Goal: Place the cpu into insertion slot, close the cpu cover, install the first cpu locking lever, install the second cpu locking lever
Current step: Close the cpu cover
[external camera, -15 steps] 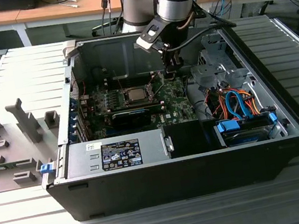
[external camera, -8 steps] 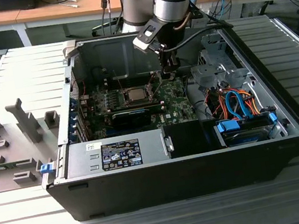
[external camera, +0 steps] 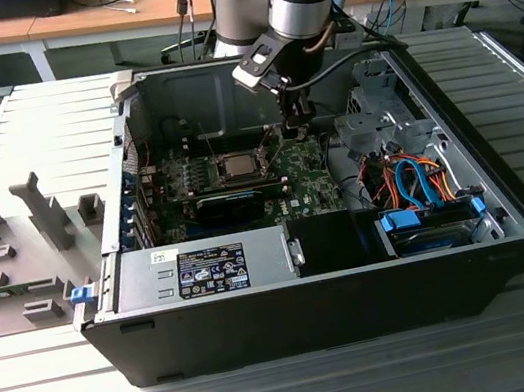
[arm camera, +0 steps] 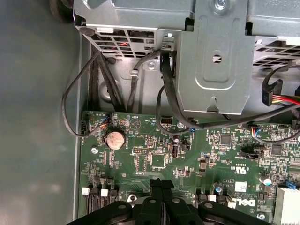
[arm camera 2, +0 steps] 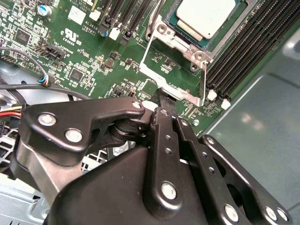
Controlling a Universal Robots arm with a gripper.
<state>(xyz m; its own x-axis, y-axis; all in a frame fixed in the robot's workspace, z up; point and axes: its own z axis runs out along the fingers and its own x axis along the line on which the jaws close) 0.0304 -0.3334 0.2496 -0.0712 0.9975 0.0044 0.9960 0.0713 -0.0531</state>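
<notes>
The cpu (arm camera 2: 206, 16), a silver-grey square, lies flat in the insertion slot (arm camera 2: 161, 31) on the green motherboard; the exterior view shows the cpu (external camera: 237, 167) mid-board. The cpu cover (arm camera 2: 203, 82), a thin silvery frame, is swung open off the slot, with green board showing through its window. My gripper (arm camera 2: 161, 105) has its black fingers pressed together, the tips right at the cover's outer edge. In the exterior view the gripper (external camera: 296, 129) hangs inside the case just to that view's right of the slot. In the first wrist view the gripper (arm camera: 161, 183) is shut above the board.
Black memory slots (arm camera 2: 243, 51) run beside the socket. A metal drive cage (arm camera: 215, 61) with black cables (arm camera: 168, 98) stands close to the gripper. Orange and blue cables (external camera: 412, 180) fill the case's right side, a power supply (external camera: 204, 267) sits at the front, and a grey fixture (external camera: 8, 251) lies outside.
</notes>
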